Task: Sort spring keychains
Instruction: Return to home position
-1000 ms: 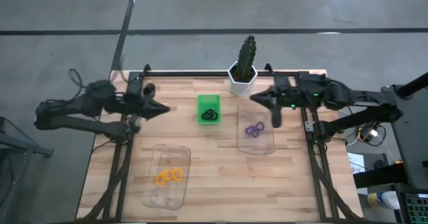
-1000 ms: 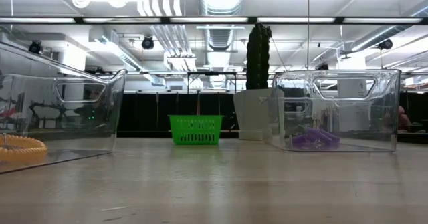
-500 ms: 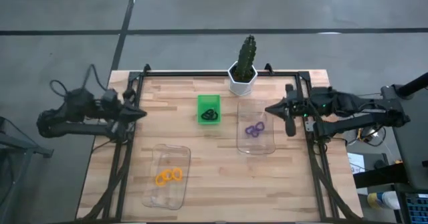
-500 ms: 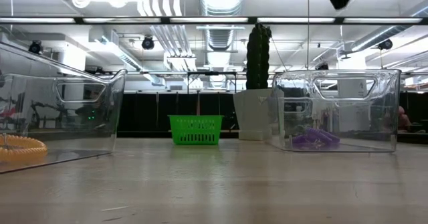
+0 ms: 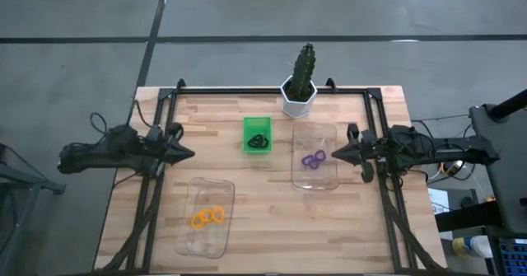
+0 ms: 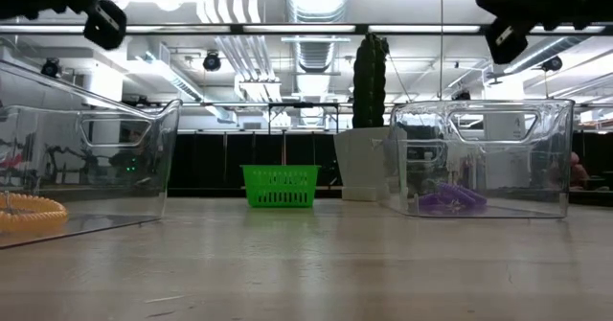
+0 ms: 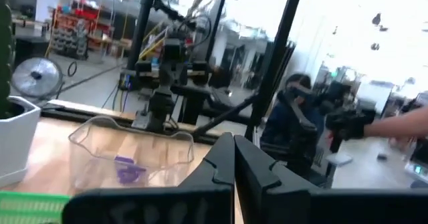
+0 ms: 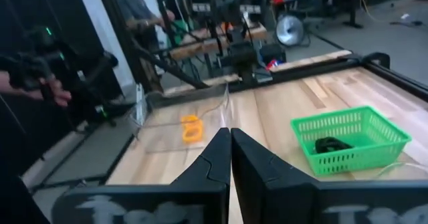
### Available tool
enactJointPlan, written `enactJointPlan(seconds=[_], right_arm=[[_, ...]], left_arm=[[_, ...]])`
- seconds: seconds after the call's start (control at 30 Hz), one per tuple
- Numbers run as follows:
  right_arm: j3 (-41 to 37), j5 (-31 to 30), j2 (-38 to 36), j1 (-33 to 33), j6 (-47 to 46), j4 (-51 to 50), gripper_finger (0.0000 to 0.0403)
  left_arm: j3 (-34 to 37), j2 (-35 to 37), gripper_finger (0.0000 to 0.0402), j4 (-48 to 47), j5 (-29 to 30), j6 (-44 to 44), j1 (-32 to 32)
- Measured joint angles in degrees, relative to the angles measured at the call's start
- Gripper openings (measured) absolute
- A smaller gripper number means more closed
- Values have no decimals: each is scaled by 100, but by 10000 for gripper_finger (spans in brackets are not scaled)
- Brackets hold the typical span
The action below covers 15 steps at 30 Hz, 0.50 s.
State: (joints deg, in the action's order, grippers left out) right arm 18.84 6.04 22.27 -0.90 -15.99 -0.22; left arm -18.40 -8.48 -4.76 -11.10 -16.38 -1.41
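All the spring keychains lie in containers. Black ones (image 5: 259,142) rest in the green tray (image 5: 248,126). Purple ones (image 5: 312,160) lie on the floor of the right clear box (image 5: 316,180), and orange ones (image 5: 207,217) in the near-left clear box (image 5: 202,241). My left gripper (image 5: 191,152) hangs shut over the table's left side, pointing right, its fingertips (image 7: 233,138) meeting. My right gripper (image 5: 332,155) hangs shut at the purple box's right edge, pointing left, its fingertips (image 8: 230,132) meeting. Neither touches anything.
A white pot with a cactus (image 5: 298,95) stands at the far edge, behind the purple box. Black frame rails (image 5: 151,185) run along both table sides. Bare wood lies between the boxes (image 5: 262,202). People stand in the room beyond the table (image 8: 134,10).
Both grippers have drawn back from the far middle of the table toward their own side rails and toward the near edge. They have also come down, so dark parts of both arms now show at the top of the low view. The keychains and containers have stayed put.
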Motion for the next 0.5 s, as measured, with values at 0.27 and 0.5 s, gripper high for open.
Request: enactJointPlan(seconds=[0.27,0.5], right_arm=[[-974,2,-958,1,56,617,9],[-1648,2,-1487,1,230,1002,9]], left_arm=[[1273,304,2,1465,-186,-220,1],[1786,397,2,1813,-146,-656,0]])
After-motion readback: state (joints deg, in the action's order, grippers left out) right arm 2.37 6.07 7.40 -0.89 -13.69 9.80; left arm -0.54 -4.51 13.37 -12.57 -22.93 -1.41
